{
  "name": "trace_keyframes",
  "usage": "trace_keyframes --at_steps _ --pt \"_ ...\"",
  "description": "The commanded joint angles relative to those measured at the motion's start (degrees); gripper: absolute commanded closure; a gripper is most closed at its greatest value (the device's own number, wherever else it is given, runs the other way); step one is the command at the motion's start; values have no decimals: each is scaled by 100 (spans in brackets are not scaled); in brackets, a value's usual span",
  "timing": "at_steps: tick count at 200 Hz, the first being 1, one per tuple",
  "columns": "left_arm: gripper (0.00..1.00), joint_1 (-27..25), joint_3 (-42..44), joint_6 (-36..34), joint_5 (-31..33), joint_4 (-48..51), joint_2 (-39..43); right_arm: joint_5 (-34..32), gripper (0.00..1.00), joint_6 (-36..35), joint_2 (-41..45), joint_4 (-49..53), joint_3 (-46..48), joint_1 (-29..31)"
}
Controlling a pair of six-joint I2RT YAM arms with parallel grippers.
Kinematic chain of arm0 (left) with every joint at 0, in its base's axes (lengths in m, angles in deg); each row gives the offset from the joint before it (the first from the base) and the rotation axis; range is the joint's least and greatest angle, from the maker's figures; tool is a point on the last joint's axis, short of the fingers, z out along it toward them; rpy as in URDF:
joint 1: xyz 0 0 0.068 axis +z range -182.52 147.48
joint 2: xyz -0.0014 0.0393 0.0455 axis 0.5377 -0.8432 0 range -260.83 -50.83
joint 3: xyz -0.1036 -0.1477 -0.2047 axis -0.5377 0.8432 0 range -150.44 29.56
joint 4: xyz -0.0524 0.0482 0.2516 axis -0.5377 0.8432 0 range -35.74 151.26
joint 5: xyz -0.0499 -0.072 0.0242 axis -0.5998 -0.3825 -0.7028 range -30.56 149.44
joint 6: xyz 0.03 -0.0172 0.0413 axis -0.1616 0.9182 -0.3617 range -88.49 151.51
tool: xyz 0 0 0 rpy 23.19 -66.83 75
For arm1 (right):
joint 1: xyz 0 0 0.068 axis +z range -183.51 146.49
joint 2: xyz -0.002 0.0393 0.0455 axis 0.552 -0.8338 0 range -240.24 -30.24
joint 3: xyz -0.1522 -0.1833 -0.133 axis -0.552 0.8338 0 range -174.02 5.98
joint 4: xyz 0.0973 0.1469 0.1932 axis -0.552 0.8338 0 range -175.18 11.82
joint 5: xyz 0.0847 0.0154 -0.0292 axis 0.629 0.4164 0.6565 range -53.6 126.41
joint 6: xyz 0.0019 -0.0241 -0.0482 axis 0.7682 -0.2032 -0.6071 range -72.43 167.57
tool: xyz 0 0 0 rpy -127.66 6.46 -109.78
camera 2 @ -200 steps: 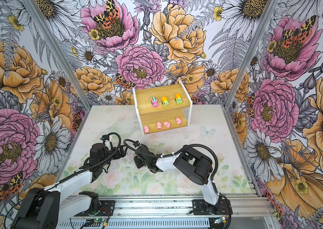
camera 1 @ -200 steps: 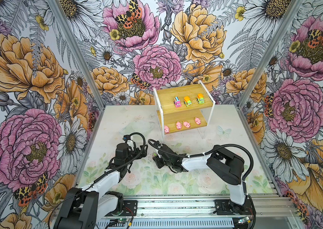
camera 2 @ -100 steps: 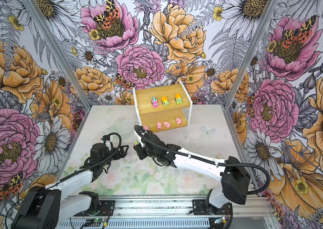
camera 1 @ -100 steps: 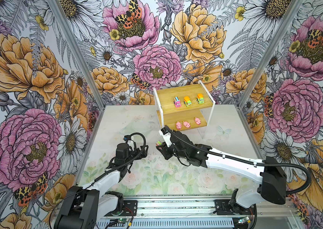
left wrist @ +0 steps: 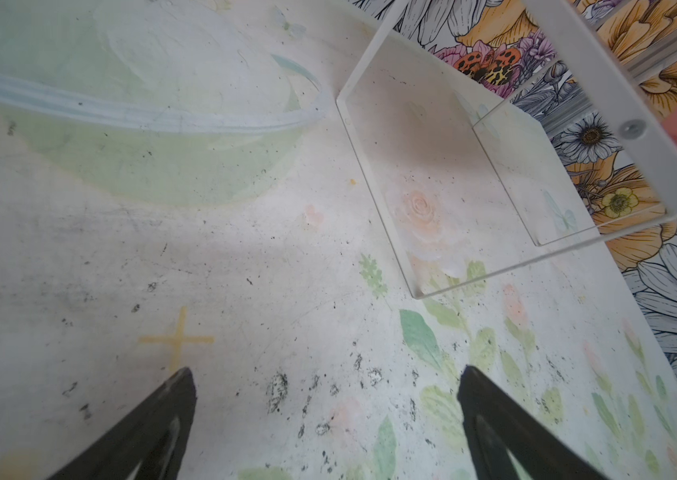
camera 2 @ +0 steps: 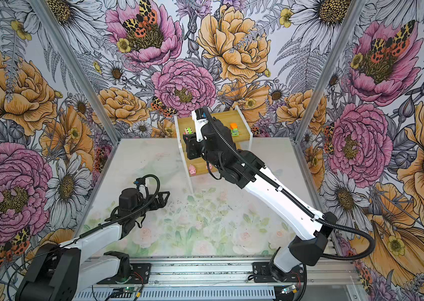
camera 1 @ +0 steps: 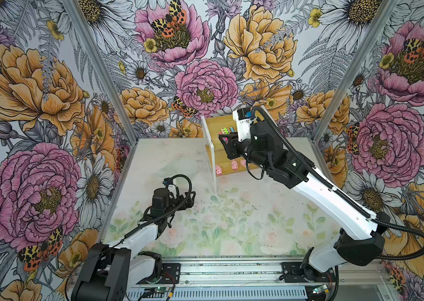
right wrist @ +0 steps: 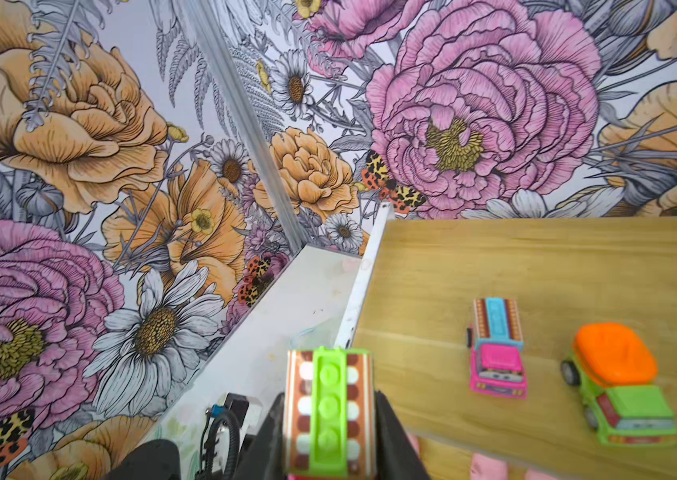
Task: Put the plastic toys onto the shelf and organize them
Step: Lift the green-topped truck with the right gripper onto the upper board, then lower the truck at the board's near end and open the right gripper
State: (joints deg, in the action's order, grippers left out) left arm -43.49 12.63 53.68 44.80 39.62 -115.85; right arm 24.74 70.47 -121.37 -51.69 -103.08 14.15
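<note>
One striped car [right wrist: 328,419] clasped lengthwise in right pincer [right wrist: 328,401], left pincer [left wrist: 326,372] released

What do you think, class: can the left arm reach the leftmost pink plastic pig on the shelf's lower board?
Probably yes: its open tool is nearby and the pink plastic pig stands at the open front edge, though the white frame side and the right arm above crowd it.

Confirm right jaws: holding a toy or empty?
Holding. Right wrist view shows the striped car pinched between the right gripper's jaws, near the shelf's top board.
</note>
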Motion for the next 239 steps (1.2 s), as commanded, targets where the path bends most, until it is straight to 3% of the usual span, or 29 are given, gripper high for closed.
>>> trace_keyframes --at_steps 1,50,239 --pt "1 55 -50 1 -184 -203 -1 -401 81 -48 -541 471 -527 -112" --pt "1 62 -55 -9 -202 -228 -26 -489 81 83 -1109 547 -1002 -191" --pt "1 74 -65 -11 -200 -251 -85 -288 82 337 -1536 550 -1001 -447"
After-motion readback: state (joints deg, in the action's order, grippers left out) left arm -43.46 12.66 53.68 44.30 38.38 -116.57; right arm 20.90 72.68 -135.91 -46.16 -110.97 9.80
